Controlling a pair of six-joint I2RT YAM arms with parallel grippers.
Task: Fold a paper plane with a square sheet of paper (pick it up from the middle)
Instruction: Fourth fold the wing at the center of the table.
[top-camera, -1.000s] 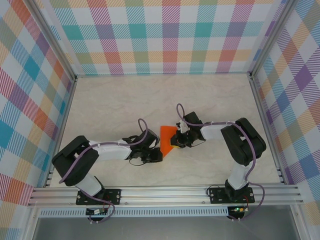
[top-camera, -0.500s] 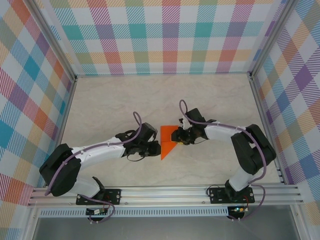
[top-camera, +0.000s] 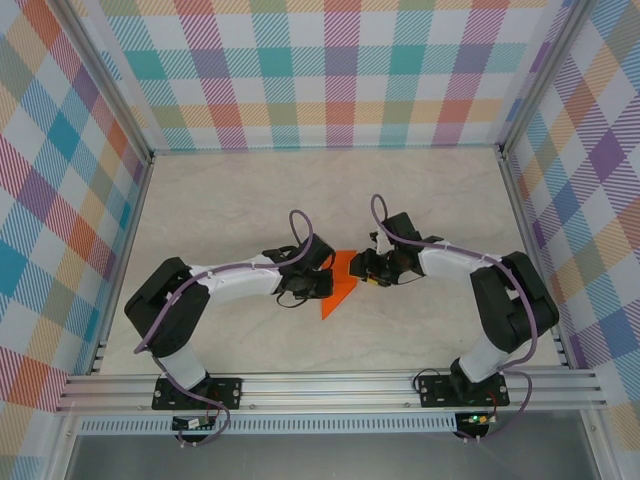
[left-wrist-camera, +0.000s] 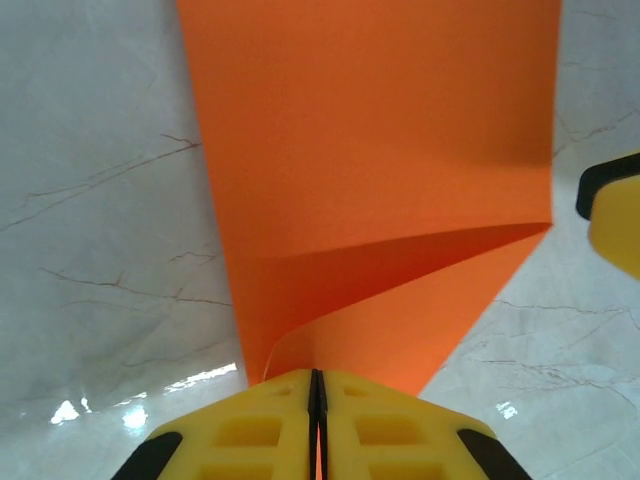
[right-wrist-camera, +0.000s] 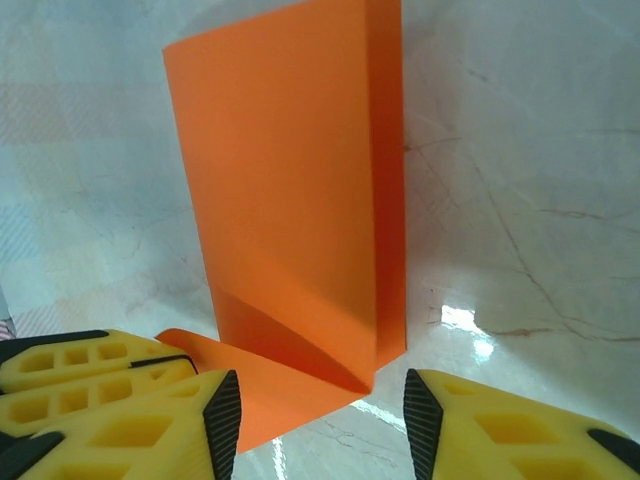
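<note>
The pale table (top-camera: 230, 200) is lying flat, and thin grey lines like little cracks are running across its stony top. Bright spots of light (right-wrist-camera: 460, 320) are shining on it. Checked walls are standing around three sides: the back wall (top-camera: 340, 70), the left wall (top-camera: 50, 200) and the right wall (top-camera: 590, 200), all showing pink, teal, orange, yellow and purple squares. A silver metal rail (top-camera: 330, 385) is running along the near edge.
</note>
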